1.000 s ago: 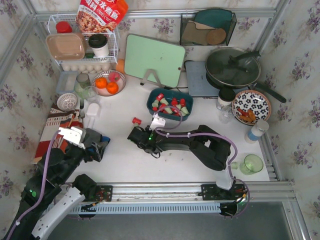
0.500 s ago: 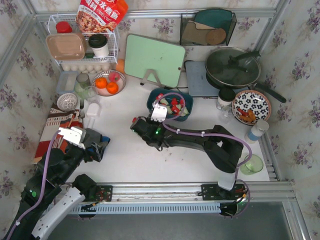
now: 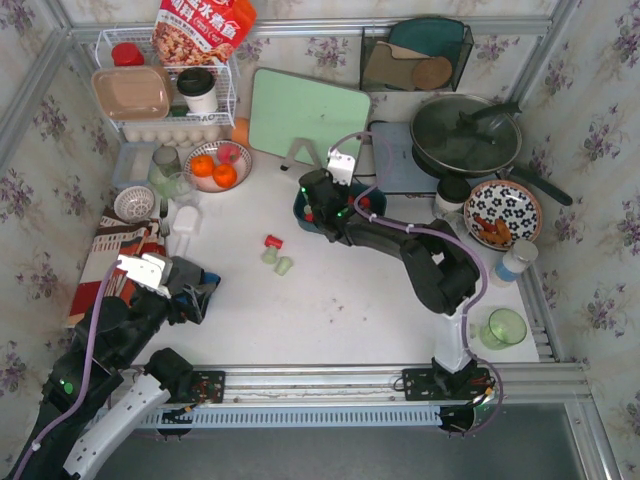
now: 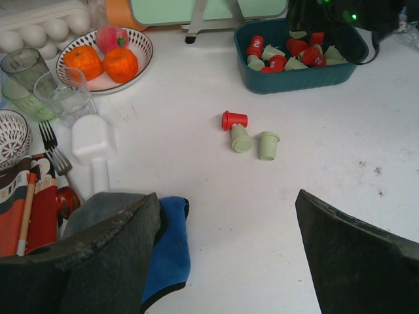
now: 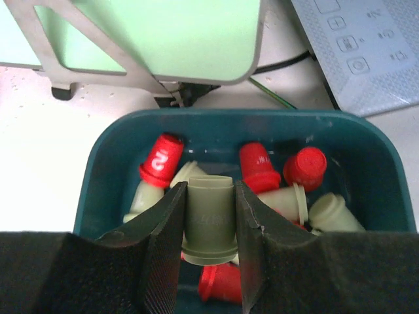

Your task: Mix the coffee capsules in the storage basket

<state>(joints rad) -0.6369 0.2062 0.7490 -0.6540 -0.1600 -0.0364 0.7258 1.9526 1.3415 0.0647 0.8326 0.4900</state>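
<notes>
Just above the storage basket (image 5: pixel 105 163) now, swung over from the tabletop (image 4: pixel 216 196) with right fingers (image 5: pixel 160 248) clamped on a pale green capsule (image 5: pixel 209 219), so probably drop time, with three strays (image 4: pixel 240 139) well behind them and left fingers (image 4: pixel 111 255) apart.

A: Walls?
B: Pale wallpaper (image 3: pixel 600 140) with purple flower sprigs on three sides, behind a metal frame (image 3: pixel 300 27).
A: Surface?
B: White table (image 3: pixel 340 320), a few dark specks, metal rail (image 3: pixel 330 372) along its near edge. Light even, soft.
</notes>
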